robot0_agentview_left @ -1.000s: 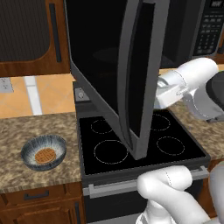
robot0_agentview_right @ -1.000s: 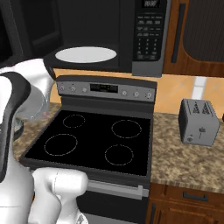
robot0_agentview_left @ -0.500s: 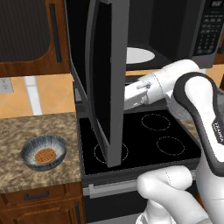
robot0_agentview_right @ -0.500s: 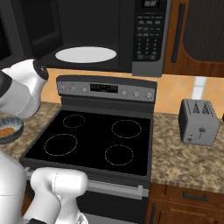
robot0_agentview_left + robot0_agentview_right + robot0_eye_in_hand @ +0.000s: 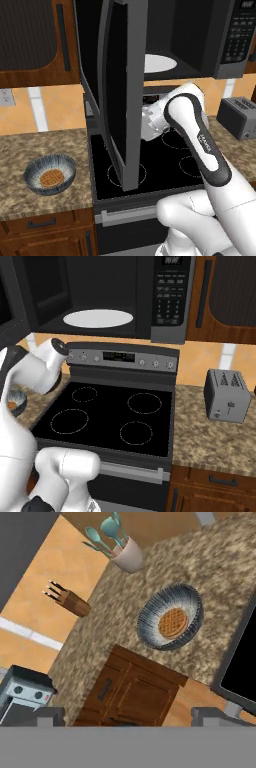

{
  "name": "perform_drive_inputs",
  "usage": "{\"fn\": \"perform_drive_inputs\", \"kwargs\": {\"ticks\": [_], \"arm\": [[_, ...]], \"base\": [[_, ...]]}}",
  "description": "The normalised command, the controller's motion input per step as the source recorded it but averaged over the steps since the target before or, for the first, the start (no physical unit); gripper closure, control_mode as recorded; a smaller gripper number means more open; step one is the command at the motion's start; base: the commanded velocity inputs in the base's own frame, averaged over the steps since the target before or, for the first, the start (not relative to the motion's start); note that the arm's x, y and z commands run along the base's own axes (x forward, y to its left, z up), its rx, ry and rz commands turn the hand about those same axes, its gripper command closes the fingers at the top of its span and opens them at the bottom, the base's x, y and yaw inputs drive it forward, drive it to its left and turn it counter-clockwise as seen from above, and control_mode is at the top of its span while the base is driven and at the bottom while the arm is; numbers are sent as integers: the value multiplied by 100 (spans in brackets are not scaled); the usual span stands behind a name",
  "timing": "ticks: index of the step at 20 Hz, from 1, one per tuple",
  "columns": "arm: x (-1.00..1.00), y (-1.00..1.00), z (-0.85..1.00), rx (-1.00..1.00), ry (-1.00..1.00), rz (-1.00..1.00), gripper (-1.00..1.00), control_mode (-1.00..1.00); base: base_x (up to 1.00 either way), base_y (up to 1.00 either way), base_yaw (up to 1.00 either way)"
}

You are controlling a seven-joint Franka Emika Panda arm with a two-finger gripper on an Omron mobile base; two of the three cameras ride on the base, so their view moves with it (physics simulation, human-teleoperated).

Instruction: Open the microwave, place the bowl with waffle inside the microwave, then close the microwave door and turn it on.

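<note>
Microwave door (image 5: 120, 95): swung open | bowl (image 5: 50, 173) with waffle (image 5: 50, 178): on tabletop (image 5: 45, 145) | end effector (image 5: 125, 719): fully open, empty

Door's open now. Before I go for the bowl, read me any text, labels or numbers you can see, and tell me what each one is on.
Nothing reads clearly.
microwave keypad: rows of buttons with pale marks, too small to read.
microwave display: pale digits, blurred.
stove control panel: small display, unreadable.
robot arm: a line of tiny dark lettering, too small to read.
toaster, bowl: no text.
</note>
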Motion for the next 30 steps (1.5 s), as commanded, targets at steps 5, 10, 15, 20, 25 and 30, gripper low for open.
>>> {"fn": "perform_drive_inputs", "kwargs": {"ticks": [5,10,15,20,25,30], "arm": [[100,32,-100,-11,17,-1,-100,-100],[100,83,-100,-34,15,-3,-100,-100],[81,31,-80,-18,5,0,-100,-100],[13,1,-18,0,3,0,-100,-100],[20,22,-63,0,5,0,-100,-100],[20,41,-47,3,6,0,-100,-100]], "base": [[0,0,0],[0,0,0],[0,0,0],[0,0,0],[0,0,0],[0,0,0]]}}
